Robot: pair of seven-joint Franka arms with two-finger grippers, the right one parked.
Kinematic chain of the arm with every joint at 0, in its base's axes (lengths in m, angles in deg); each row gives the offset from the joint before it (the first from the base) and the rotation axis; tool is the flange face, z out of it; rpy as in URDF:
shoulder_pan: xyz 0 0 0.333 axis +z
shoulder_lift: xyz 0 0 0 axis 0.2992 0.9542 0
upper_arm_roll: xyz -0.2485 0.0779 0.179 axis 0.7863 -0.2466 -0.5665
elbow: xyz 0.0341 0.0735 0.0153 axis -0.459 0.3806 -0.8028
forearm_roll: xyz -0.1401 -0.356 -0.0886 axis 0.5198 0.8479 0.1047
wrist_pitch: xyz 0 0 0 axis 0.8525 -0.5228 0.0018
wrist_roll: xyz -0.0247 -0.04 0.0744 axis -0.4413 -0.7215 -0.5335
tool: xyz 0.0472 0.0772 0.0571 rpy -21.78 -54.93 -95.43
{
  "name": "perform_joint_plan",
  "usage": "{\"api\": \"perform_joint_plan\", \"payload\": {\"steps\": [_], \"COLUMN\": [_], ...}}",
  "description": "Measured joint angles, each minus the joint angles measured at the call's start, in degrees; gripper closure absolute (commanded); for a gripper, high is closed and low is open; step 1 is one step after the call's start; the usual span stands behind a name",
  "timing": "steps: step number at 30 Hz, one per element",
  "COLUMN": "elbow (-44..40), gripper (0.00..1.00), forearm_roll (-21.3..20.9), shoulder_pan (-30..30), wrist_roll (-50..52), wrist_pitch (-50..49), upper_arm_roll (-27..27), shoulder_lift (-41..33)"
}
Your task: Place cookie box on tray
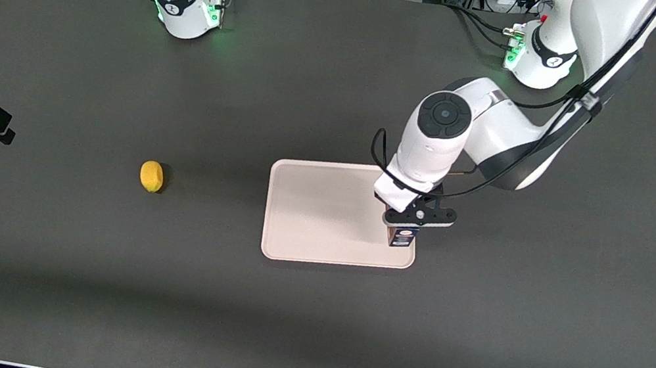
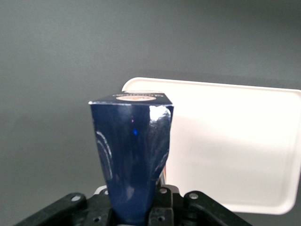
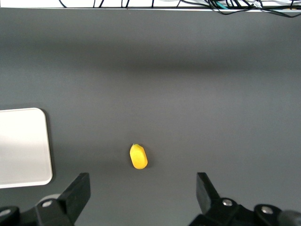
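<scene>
Small dark navy-blue cookie box [image 1: 402, 238]: clamped upright in the closed left gripper [image 1: 417, 218], held over the large pale-pink rectangular tray [image 1: 321, 223] near its 4 o'clock corner.

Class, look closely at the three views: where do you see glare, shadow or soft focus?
Left wrist view: glare streaks the glossy cookie box in the gripper; the tray looks washed out. Front view: a broad soft shadow band crosses the table nearer the camera. Right wrist view: the yellow lump shows sharp.
</scene>
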Motion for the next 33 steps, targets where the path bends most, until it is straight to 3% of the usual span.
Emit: {"api": "perform_joint_plan", "payload": {"steps": [6, 16, 25, 33], "elbow": [1.9, 3.5, 3.5, 3.3], "gripper": [0.8, 0.8, 0.8, 0.7], "forearm_roll": [-2.6, -11.2, -11.8, -11.8], "shoulder_pan": [-0.1, -0.4, -0.4, -0.6], "wrist_roll": [0.8, 9.2, 10.0, 10.1], "wrist_pitch": [2.5, 5.4, 6.2, 6.2], "upper_arm_roll": [0.0, 0.0, 0.2, 0.6], "shoulder_lift": [2.0, 7.2, 9.6, 9.6]}}
